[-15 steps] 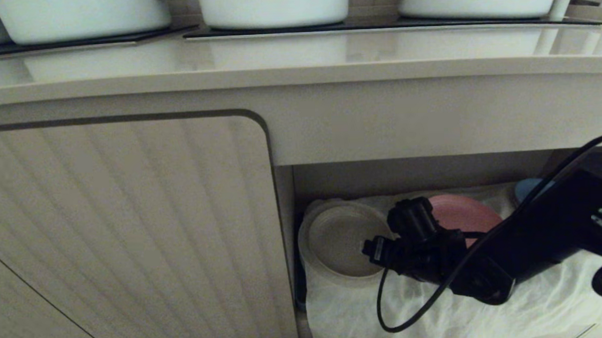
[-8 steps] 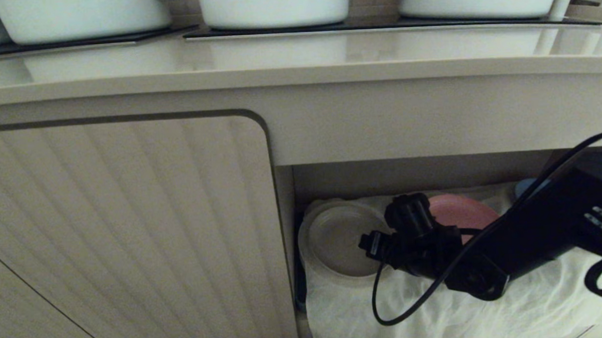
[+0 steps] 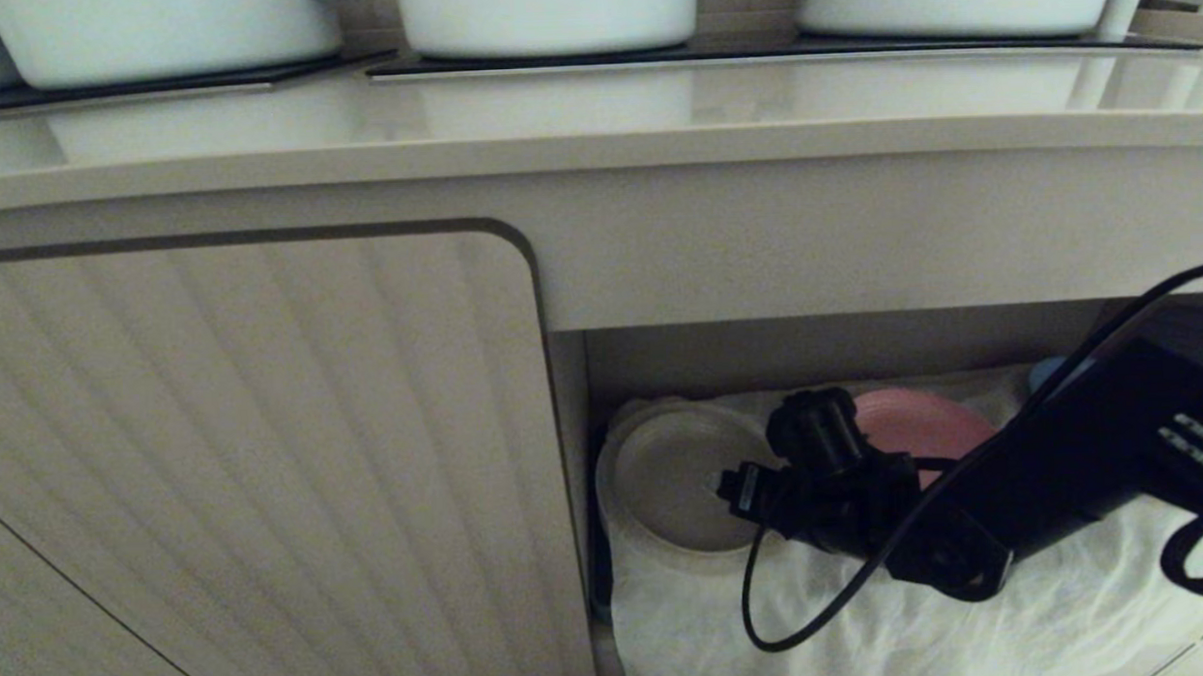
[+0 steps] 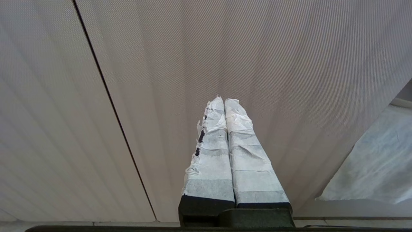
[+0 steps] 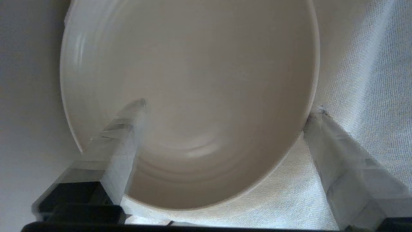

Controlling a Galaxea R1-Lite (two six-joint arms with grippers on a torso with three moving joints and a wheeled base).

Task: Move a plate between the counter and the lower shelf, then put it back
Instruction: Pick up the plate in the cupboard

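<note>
Plate [image 5: 199, 96], round, matte cream, low-rimmed, lies on wrinkled woven cloth [image 5: 363, 64] between the right pincer's [image 5: 225, 112] spread taped fingers [image 5: 338, 154].

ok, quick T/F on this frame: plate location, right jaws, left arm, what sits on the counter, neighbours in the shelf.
1. The plate is on the lower shelf, lying on the whitish cloth. True.
2. The right gripper has its jaws clamped shut beside the plate. False: in the right wrist view the jaws stand apart, one finger over the inside of the plate, the other outside its rim.
3. The left gripper is shut and faces the ribbed cabinet door, holding nothing. True.
4. The counter has a pink plate on it. False: white pots stand at its back; the pink plate is in the lower shelf, behind the right arm.
</note>
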